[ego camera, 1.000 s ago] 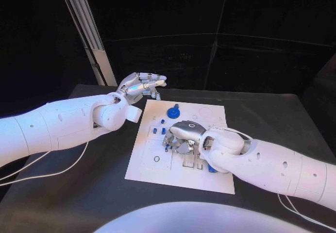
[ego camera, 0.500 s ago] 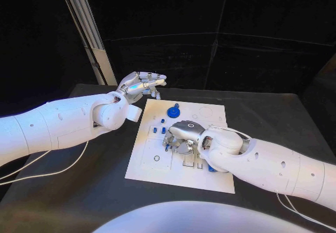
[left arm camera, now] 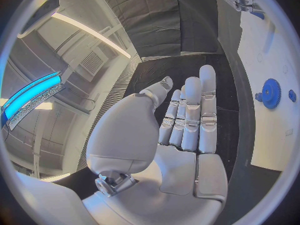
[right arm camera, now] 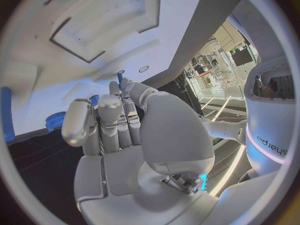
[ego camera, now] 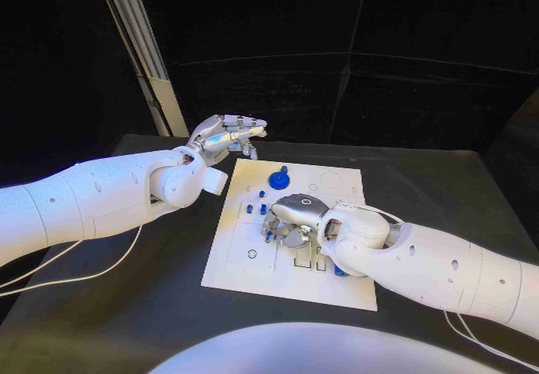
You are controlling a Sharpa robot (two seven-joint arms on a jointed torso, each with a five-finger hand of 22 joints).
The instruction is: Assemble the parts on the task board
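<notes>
Right hand [ego camera: 299,219] mid-frame on task board [ego camera: 241,265], pinching small blue part [right arm camera: 120,77] | left hand [ego camera: 225,134] upper left, empty, fingers partly bent.

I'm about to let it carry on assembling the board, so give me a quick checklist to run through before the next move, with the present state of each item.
1. Right robot hand is over the task board: ok.
2. Right robot hand holds a part: ok; the right wrist view shows a small blue pin pinched at its fingertips.
3. Pin lined up with its slot: cannot tell; the hand hides the spot below.
4. Left robot hand is clear of the board: ok; it is raised beyond the far left corner, holding nothing.
5. Blue gear sits on the board's far part, apart from both hands: ok.
</notes>
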